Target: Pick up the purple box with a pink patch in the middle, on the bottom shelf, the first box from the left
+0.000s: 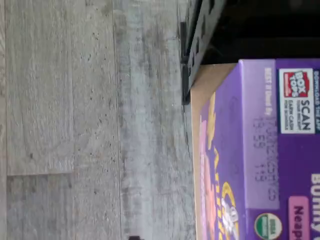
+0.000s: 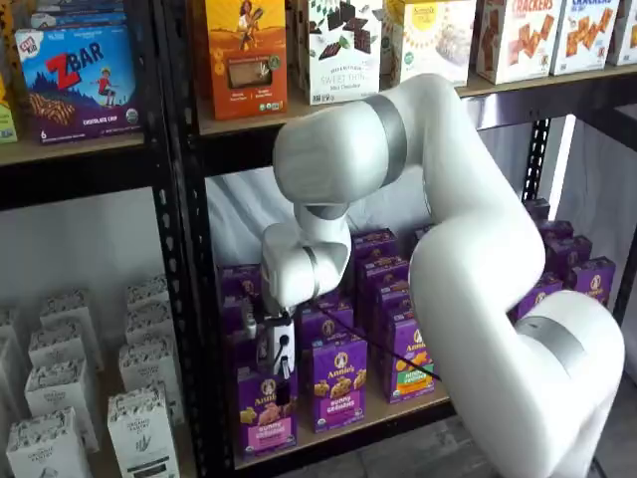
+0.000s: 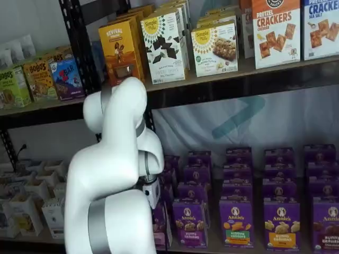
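In the wrist view the purple box (image 1: 260,150) is seen close up from above (a Box Tops patch on its top flap), at the bottom shelf's (image 1: 200,82) front edge. In a shelf view the gripper (image 2: 276,370) is lowered at that leftmost box (image 2: 265,410), fingers spread.

Even indoor light, soft shadows, wrist view clear

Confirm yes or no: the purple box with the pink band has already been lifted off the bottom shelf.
No. In a shelf view the purple box stands upright on the bottom shelf, below the arm.
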`<state>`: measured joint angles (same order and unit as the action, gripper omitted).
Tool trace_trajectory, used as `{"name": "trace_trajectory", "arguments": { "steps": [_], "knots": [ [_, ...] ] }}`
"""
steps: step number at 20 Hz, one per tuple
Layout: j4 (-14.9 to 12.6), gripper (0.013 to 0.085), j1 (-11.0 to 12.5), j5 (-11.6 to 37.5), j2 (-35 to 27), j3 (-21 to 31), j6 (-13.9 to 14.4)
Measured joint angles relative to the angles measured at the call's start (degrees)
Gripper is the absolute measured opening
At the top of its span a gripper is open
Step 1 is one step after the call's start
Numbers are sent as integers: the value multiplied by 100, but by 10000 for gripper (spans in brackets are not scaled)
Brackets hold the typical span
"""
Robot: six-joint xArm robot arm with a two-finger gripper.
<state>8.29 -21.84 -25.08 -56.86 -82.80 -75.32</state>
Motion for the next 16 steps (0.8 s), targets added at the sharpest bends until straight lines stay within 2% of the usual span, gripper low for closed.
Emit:
{"name": "trace_trajectory", "arguments": {
  "steps": [13, 15, 16],
  "knots": [
    [31, 850, -2, 289, -171, -24, -37],
    [86, 770, 3, 239, -186, -52, -92],
    [93, 770, 5, 232, -191, -57, -99]
  ]
}}
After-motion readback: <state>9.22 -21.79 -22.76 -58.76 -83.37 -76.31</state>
